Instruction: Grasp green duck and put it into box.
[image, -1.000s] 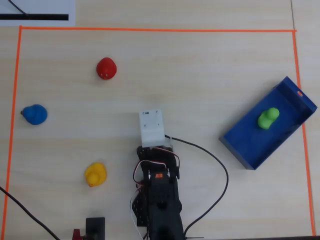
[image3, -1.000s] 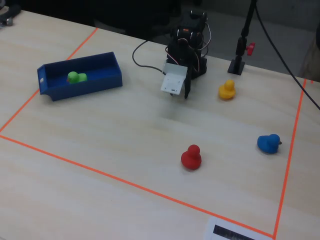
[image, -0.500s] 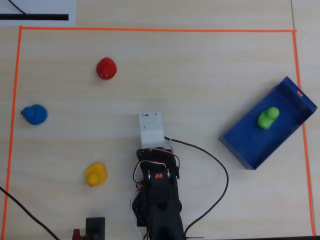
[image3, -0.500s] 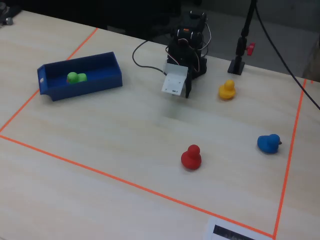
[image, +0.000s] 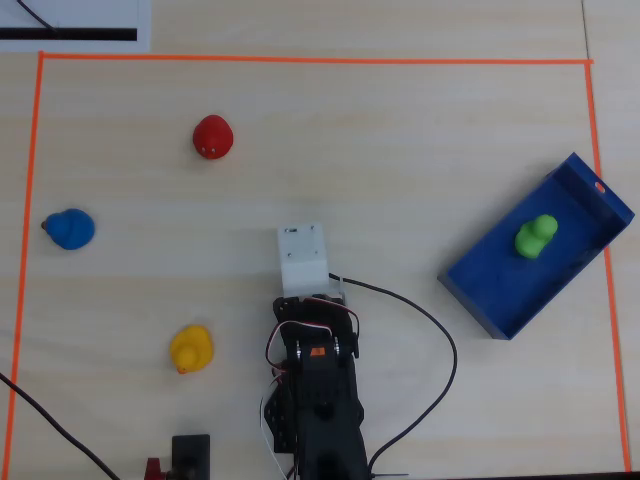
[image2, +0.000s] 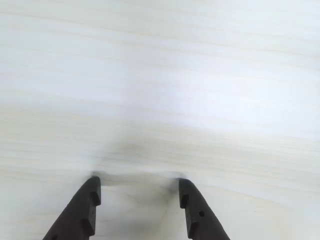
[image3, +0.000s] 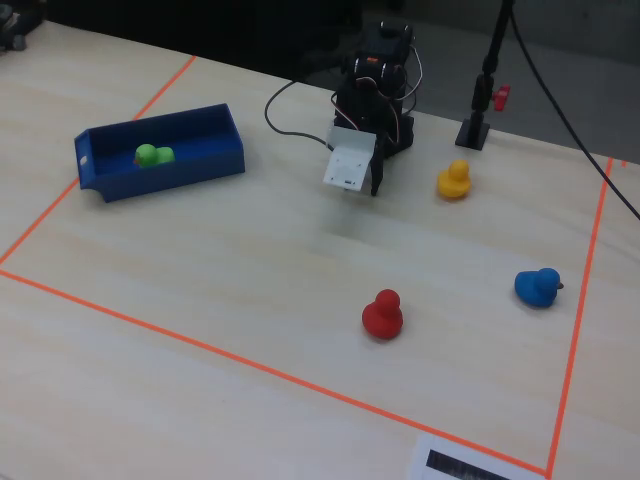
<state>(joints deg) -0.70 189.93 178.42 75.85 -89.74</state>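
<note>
The green duck (image: 535, 237) lies inside the dark blue box (image: 488, 290) at the right of the overhead view, toward the end with the orange mark. In the fixed view the duck (image3: 153, 155) and the box (image3: 190, 165) are at the left. My gripper (image2: 137, 185) is open and empty in the wrist view, its two dark fingers (image2: 82, 210) spread over bare table. The arm (image: 315, 350) is folded back near its base at the bottom middle of the overhead view, well away from the box.
A red duck (image: 213, 137), a blue duck (image: 69, 229) and a yellow duck (image: 191, 348) stand on the left half of the table. Orange tape (image: 300, 59) marks the work area. A black cable (image: 440, 350) loops right of the arm.
</note>
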